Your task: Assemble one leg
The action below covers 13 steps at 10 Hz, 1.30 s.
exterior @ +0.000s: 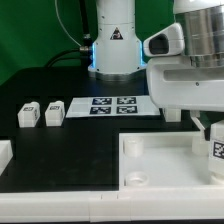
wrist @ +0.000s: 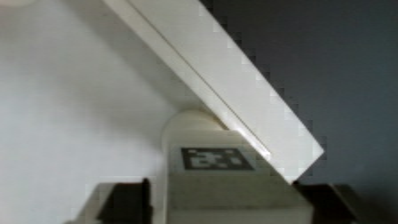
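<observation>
The pincer (wrist: 217, 205) is opening around a small white plastic tagged leg (exterior: 216, 150) at the exterior view's right edge, against the big white tray-like panel (exterior: 150, 160); fixing it looks unfinished, I'd say

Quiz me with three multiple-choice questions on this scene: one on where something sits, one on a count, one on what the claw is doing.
1. Where do most of the loose legs lie, seen from the marker board?
A. at the exterior view's left of it
B. on top of it
C. at the exterior view's right of it

2. How many loose legs lie beside the marker board?
A. one
B. three
C. five

3. What is the gripper doing?
A. hanging open and empty
B. gripping the marker board
C. opening around a leg

Answers: 1 A, most lie on the black table left of the board. 2 B, two white blocks lie left of the board and one right of it. 3 C, the wrist view shows the leg between the fingers.
</observation>
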Each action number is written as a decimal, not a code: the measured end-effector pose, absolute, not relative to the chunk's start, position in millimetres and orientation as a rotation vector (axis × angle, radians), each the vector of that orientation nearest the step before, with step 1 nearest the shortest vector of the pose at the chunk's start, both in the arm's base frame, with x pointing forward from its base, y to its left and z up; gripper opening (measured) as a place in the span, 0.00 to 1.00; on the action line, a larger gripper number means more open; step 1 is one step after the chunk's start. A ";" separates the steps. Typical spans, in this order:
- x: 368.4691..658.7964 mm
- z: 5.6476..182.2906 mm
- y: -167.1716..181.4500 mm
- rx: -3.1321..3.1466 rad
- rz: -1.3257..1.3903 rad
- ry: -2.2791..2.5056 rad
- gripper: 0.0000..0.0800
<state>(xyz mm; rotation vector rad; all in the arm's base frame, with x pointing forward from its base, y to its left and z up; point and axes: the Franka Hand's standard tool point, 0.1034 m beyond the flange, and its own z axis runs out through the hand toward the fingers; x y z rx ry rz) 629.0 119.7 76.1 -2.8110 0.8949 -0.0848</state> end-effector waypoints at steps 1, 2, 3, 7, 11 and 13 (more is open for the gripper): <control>629.6 77.2 118.5 -2.905 -0.109 0.631 0.70; 632.5 80.5 118.2 -2.991 -0.145 0.317 0.79; 633.1 80.9 117.9 -3.013 -0.158 0.141 0.81; 632.5 74.9 107.8 -3.007 -0.172 -0.719 0.81; 632.5 74.5 107.5 -3.044 -0.167 -0.474 0.50; 631.8 74.0 108.3 -3.066 -0.153 -0.129 0.37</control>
